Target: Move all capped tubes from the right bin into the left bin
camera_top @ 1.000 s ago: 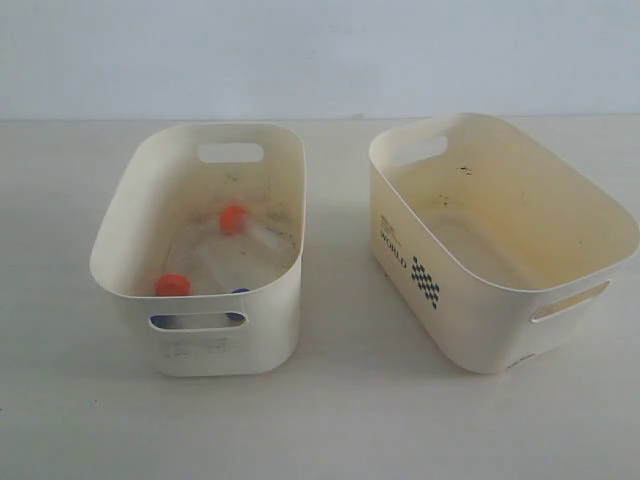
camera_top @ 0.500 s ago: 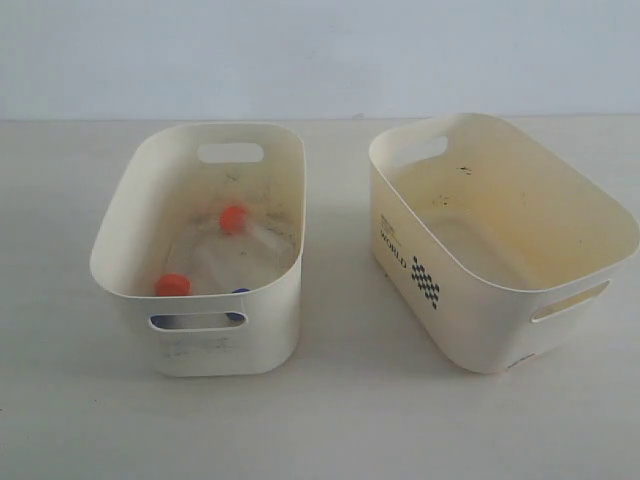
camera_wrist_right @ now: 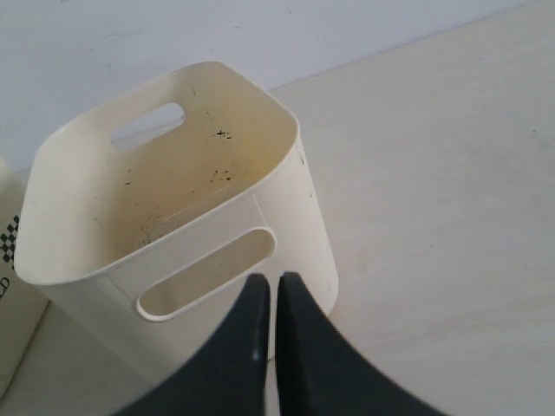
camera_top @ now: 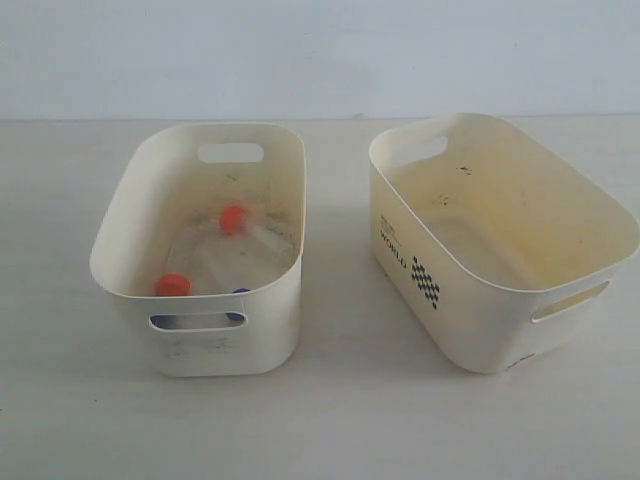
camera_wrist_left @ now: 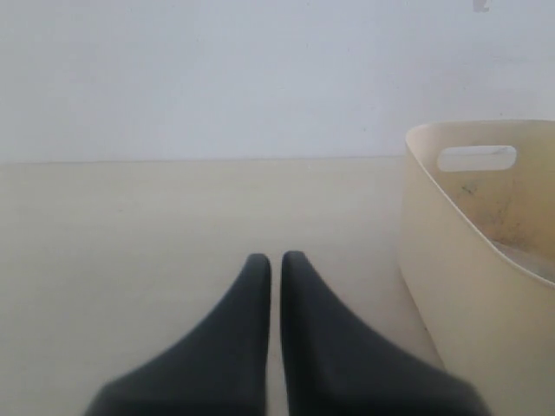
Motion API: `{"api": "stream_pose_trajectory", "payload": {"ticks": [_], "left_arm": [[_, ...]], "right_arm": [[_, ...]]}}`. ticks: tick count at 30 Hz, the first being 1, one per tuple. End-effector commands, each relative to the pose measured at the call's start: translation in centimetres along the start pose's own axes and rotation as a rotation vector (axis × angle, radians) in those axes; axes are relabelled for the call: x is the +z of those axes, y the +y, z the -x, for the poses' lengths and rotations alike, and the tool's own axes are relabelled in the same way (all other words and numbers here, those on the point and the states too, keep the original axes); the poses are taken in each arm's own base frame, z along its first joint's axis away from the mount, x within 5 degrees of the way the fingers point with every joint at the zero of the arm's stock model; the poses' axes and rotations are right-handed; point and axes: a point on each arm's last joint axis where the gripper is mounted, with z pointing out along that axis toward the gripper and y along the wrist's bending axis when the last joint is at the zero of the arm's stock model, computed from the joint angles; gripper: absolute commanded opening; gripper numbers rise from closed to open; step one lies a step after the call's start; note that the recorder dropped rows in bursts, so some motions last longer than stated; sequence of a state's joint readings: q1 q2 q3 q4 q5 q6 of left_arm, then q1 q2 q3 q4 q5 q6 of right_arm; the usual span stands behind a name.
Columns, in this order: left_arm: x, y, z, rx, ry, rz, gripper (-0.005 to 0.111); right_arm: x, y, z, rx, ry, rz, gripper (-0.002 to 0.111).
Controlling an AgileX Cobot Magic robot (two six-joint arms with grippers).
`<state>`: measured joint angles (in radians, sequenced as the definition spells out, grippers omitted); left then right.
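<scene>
The capped tubes (camera_top: 228,252) lie in the left bin (camera_top: 130,200): two orange caps (camera_top: 233,218) and a blue cap (camera_top: 240,292) show, the clear bodies faint against the floor. The lettered right bin (camera_top: 560,200) holds nothing that I can see. Neither gripper appears in the exterior view. My left gripper (camera_wrist_left: 275,260) is shut and empty over bare table beside the left bin (camera_wrist_left: 442,260). Just before the near handle slot of the right bin (camera_wrist_right: 78,173), my right gripper (camera_wrist_right: 275,279) is also shut and empty.
Both bins stand on a pale tabletop (camera_top: 330,420) with a white wall (camera_top: 320,50) behind. A gap of table separates the two bins.
</scene>
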<state>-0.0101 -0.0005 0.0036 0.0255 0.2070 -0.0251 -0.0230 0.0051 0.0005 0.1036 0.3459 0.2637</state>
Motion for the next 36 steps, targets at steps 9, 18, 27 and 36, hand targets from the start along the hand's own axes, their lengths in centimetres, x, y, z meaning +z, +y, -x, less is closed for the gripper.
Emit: {"api": "stream_pose_trajectory", "payload": {"ticks": [9,18,27,36], "left_arm": [[-0.02,-0.01,0.16,-0.016,-0.008,-0.001,0.004],[-0.02,-0.01,0.16,-0.016,-0.008,-0.001,0.004],[-0.02,-0.01,0.16,-0.016,-0.008,-0.001,0.004],[-0.02,-0.01,0.16,-0.016,-0.008,-0.001,0.004]], "right_arm": [[-0.05,-0.39,0.12,-0.004,-0.024,-0.068,0.003],[-0.06,-0.50,0.20,0.007,-0.036,-0.089,0.003],[-0.06,-0.50,0.20,0.007,-0.036,-0.089,0.003],[-0.06,-0.50,0.20,0.008,-0.036,-0.089,0.003]]}}
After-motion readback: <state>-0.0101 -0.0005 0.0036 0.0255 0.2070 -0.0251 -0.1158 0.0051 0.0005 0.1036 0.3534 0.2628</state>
